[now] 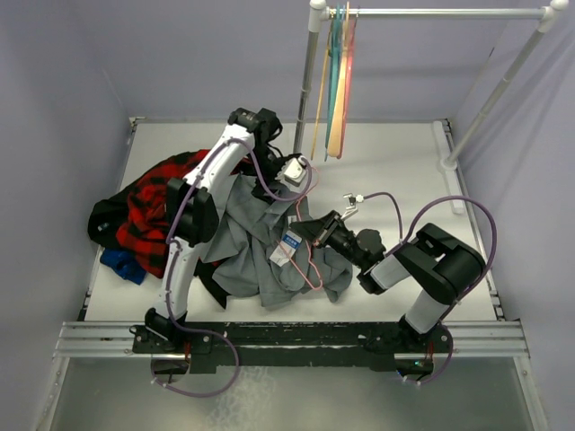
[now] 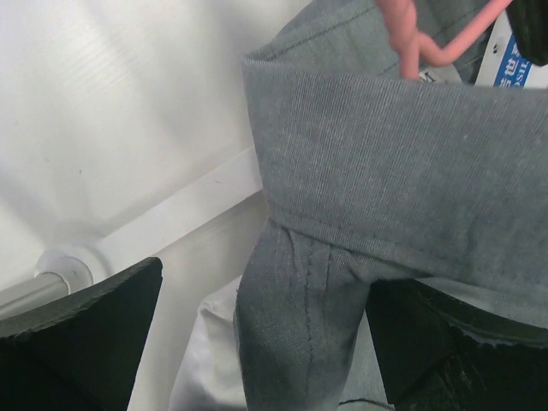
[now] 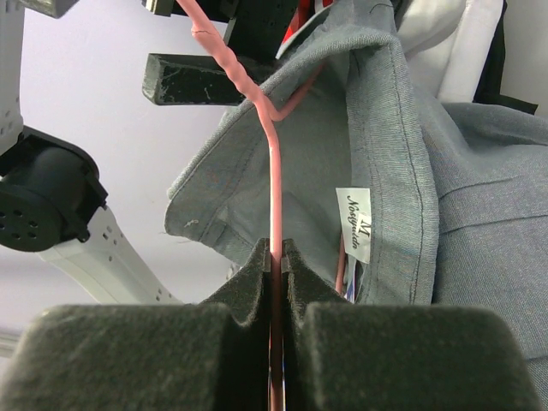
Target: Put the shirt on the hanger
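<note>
The grey shirt (image 1: pixel 252 242) lies bunched mid-table, with its collar lifted. My left gripper (image 1: pixel 269 190) is open around the collar. In the left wrist view the grey fabric (image 2: pixel 394 145) runs down between the fingers of that gripper (image 2: pixel 265 342). My right gripper (image 1: pixel 316 232) is shut on the thin pink hanger (image 1: pixel 312 269). In the right wrist view the pads of that gripper (image 3: pixel 276 253) pinch the wire (image 3: pixel 276 171), which runs up into the open neck of the shirt (image 3: pixel 479 214), beside the white tag (image 3: pixel 354 224). The hanger's pink twist (image 2: pixel 411 43) shows above the collar.
A red-and-black plaid shirt (image 1: pixel 148 211) and a blue cloth (image 1: pixel 121 265) lie at the left. A white rack (image 1: pixel 431 13) stands at the back right, with yellow, teal and orange hangers (image 1: pixel 337 81) on it. One rack foot (image 1: pixel 449 162) rests on the table's right side.
</note>
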{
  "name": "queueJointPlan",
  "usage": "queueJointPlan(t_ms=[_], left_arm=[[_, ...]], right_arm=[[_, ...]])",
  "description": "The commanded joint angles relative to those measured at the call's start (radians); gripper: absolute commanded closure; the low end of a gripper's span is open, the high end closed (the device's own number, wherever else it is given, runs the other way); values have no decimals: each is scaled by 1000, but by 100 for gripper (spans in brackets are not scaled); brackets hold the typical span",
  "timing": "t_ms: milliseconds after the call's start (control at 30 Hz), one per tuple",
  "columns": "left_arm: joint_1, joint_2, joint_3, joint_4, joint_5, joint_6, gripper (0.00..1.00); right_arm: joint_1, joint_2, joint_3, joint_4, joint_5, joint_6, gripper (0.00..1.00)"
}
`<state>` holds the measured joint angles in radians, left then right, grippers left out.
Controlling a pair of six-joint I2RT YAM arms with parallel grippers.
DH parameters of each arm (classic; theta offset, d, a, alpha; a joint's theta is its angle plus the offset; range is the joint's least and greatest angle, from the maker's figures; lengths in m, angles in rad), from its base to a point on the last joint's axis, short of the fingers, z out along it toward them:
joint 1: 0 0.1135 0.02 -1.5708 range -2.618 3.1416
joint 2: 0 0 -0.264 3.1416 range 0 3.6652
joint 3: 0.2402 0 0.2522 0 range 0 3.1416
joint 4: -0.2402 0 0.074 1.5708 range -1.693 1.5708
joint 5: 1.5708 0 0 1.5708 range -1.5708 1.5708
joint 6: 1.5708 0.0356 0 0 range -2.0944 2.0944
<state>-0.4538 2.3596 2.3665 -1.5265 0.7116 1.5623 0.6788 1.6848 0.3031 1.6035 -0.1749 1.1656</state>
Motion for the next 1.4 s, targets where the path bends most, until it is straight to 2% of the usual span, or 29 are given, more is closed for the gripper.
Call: queueJointPlan(t_ms=[0, 100, 133, 167, 233, 300, 567, 767, 800, 900, 967, 1033, 1233, 1267, 1367], left_arm=[[0, -20, 56, -21, 35, -16, 0], [0, -69, -11, -21, 45, 26, 14], [0, -90, -38, -21, 49, 37, 25], [0, -114, -68, -21, 56, 55, 44], [1, -171, -119, -21, 77, 78, 87], [0, -212, -153, -21, 88, 68, 100], [3, -413, -304, -23, 173, 55, 100], [3, -519, -313, -21, 241, -44, 100], [5, -535, -316, -21, 236, -53, 100], [31, -592, -344, -20, 224, -57, 100], [67, -629, -369, -20, 223, -56, 100], [95, -664, -395, -21, 226, -65, 100], [145, -805, -518, 9, 249, -79, 100], [151, -833, -533, 29, 246, -90, 100], [166, -894, -537, 52, 257, -119, 100]], right_arm=[[4, -18, 10, 251, 7, -33, 100], [5, -23, 2, 253, 13, -36, 100], [4, -26, -1, 253, 14, -38, 100], [4, -28, -3, 253, 16, -39, 100], [4, -33, -11, 253, 22, -45, 100], [5, -41, -19, 253, 30, -52, 100], [5, -76, -26, 253, 45, -72, 100], [4, -106, 18, 230, -18, -60, 100], [4, -123, 9, 237, -25, -68, 95], [3, -243, -54, 226, -11, -84, 56], [2, -385, -73, 109, -4, -112, 35], [2, -557, -54, -122, -6, -179, 23], [-8, -1063, 32, -798, 41, -363, 8], [-9, -1149, 52, -899, 51, -380, 7], [-12, -1272, 92, -1160, 99, -398, 8]])
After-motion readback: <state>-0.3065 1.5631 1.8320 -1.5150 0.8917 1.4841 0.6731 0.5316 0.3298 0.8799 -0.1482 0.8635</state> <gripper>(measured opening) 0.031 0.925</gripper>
